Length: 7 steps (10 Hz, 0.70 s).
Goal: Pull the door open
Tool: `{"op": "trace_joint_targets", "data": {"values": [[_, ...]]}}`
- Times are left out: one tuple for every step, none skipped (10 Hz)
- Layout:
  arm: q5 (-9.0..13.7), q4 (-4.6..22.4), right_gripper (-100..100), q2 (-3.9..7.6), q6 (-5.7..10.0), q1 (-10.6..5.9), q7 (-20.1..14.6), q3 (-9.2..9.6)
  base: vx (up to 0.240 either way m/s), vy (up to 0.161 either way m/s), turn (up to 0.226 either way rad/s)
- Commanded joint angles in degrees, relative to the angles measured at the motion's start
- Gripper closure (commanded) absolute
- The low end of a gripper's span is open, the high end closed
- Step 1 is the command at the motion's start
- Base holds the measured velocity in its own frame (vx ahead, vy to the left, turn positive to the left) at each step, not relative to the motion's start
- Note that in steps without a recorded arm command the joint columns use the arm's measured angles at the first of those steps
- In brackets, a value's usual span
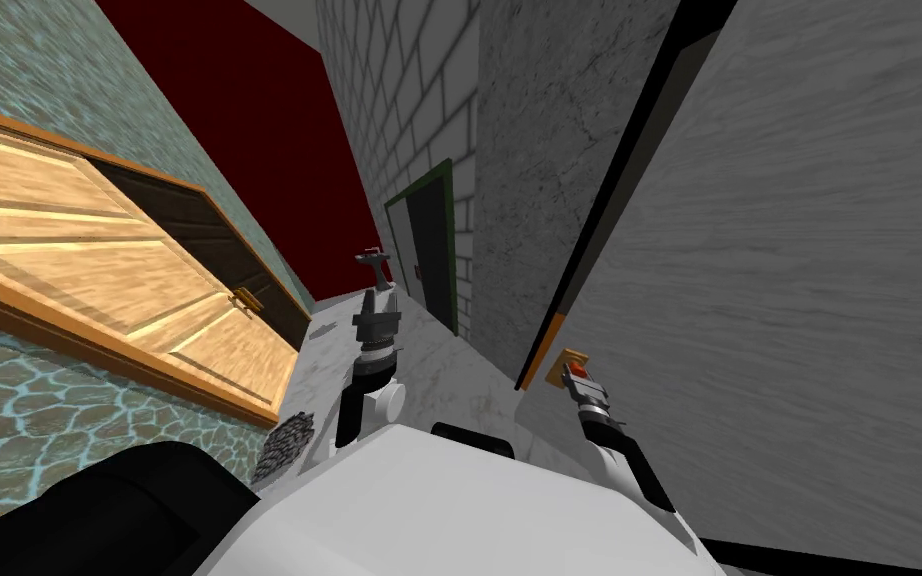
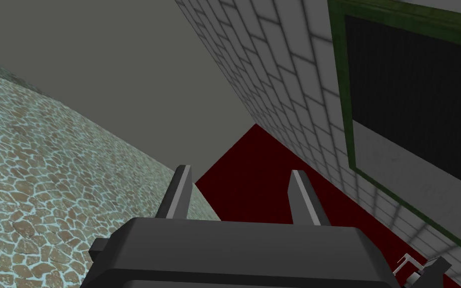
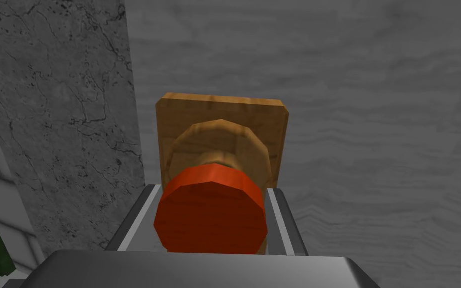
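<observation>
Right jaws closed on red knob (image 3: 210, 215), blades pressing its two sides; grip there gives purchase for pull. Knob sits on wooden backplate (image 3: 223, 120) near edge of grey door (image 1: 799, 250), at robot's right. Left jaws spread, empty, pointing toward red far wall (image 2: 254, 175), likely parked clear of door's swing.
</observation>
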State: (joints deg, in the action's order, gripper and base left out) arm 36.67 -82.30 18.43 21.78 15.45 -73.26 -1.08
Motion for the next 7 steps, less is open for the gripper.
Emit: {"op": "trace_joint_targets", "data": {"values": [[0.25, -0.57, 100, 1.13, 0.50, 0.69, -1.27, 0.43, -0.211, -0.102, 0.255], [0.43, -0.81, 100, 1.83, 0.75, 1.22, -2.01, 0.61, -0.215, -0.097, 0.212], [0.68, -1.16, 100, 2.75, 1.08, 1.92, -2.99, 0.85, -0.220, -0.068, 0.256], [0.82, -1.36, 100, 3.25, 1.26, 2.30, -3.53, 0.99, -0.268, -0.024, 0.197], [0.93, -1.52, 100, 3.63, 1.40, 2.60, -3.95, 1.09, -0.255, 0.051, 0.081], [1.02, -1.66, 100, 3.94, 1.51, 2.84, -4.30, 1.17, -0.199, 0.080, 0.007], [0.97, -1.83, 100, 3.67, 0.98, 2.76, -3.94, 1.19, -0.084, 0.036, -0.013]]}}
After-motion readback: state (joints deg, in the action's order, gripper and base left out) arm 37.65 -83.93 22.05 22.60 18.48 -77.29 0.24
